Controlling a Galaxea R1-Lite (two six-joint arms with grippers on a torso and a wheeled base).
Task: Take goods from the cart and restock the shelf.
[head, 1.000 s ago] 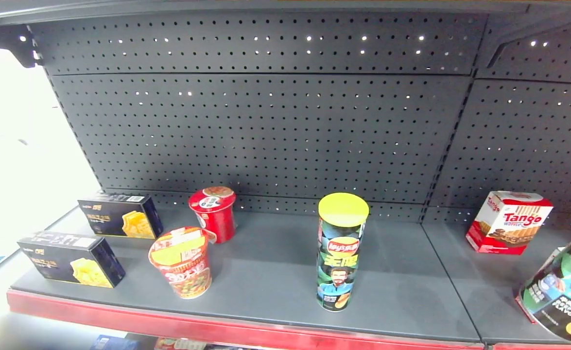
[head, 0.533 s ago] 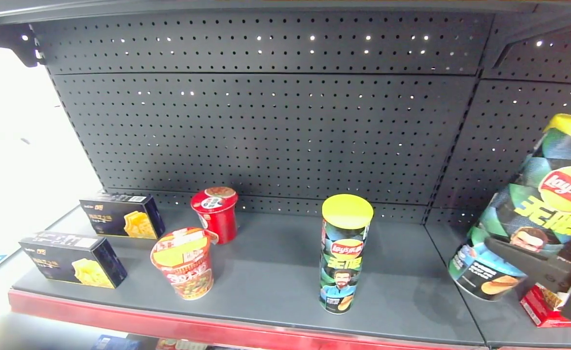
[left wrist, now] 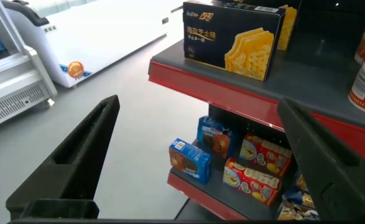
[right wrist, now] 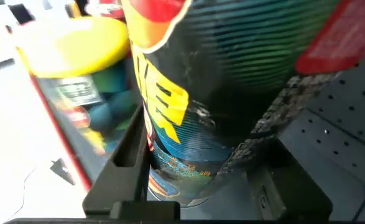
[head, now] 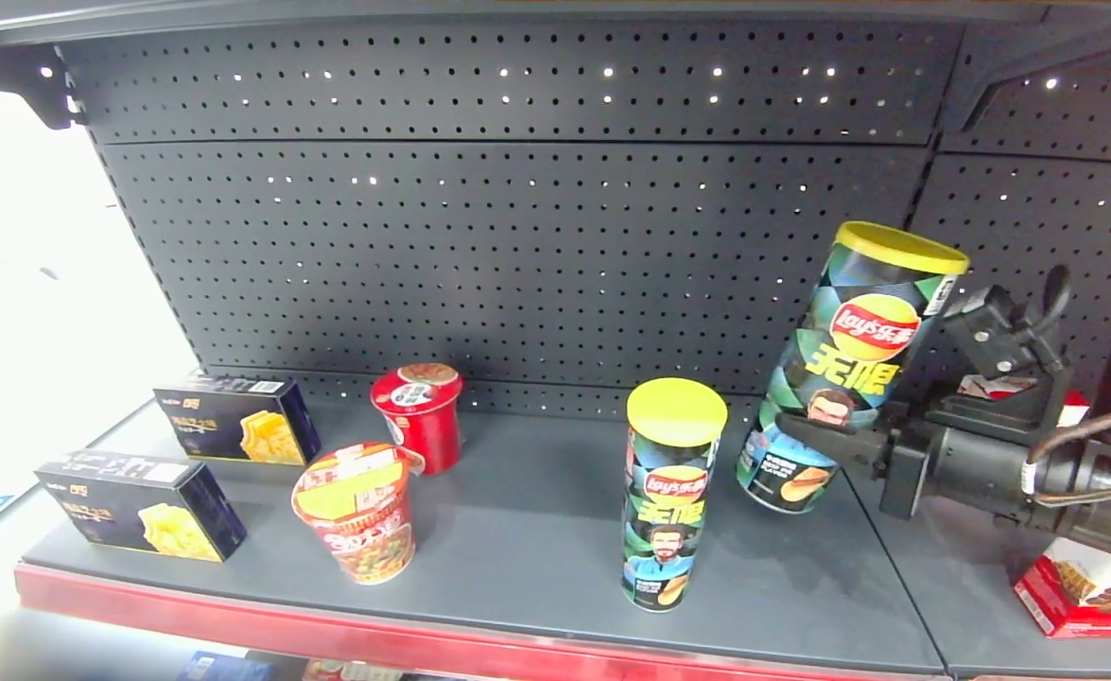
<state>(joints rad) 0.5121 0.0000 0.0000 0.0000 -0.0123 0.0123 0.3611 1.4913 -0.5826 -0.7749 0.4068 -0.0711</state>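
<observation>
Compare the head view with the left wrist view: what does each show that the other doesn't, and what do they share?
Head view adds: the right claw shut on a tilted chip can, an upright chip can, a red cup. Left wrist view adds: the open left claw, a blue packet beneath the shelf, a white freezer across the floor. Shared: the front cracker box, the noodle cup, the shelf's red edge.

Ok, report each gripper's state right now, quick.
Left gripper: open, holding nothing.
Right gripper: shut on the chips can, which is tilted above the shelf.
</observation>
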